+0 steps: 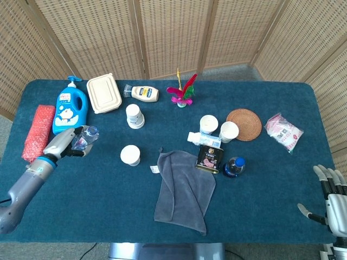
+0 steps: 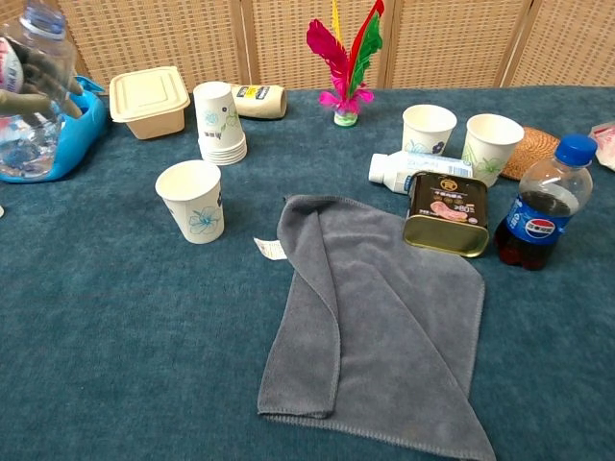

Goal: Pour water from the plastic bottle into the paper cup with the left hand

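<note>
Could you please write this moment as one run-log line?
left hand: holds plastic bottle upright, away from paper cup | right hand: open, idle

Only a Pepsi logo reads, on the cola bottle point(image 2: 540, 206).
</note>
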Controlling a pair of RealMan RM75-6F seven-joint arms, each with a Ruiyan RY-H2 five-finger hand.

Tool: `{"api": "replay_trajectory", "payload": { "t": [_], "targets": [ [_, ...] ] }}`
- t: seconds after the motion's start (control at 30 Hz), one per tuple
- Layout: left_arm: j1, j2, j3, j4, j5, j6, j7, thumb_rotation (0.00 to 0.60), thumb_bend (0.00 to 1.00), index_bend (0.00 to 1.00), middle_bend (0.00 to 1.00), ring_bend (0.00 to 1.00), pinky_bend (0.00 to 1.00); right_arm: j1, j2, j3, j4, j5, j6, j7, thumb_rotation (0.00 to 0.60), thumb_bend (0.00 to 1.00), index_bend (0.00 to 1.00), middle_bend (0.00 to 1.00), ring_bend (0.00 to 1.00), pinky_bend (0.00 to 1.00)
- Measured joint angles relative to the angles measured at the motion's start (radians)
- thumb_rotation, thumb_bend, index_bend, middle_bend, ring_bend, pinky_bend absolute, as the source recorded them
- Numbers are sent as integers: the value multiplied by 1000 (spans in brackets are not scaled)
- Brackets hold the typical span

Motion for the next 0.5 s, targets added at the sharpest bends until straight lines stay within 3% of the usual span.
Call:
{"api": "replay_trajectory", "payload": {
  "t": [0.23,0.5],
  "targets": [
    [145,19,-30,-7,217,49,-290,600,613,256,320,319,368,12,-1,0,-17,-7,-9,-14,600,186,0,0,0,0],
    [277,14,-10,59,422,119,-572,597,612,242,297,298,344,14,2,-4,-32,-11,-6,-22,600,186,0,0,0,0]
  ]
}}
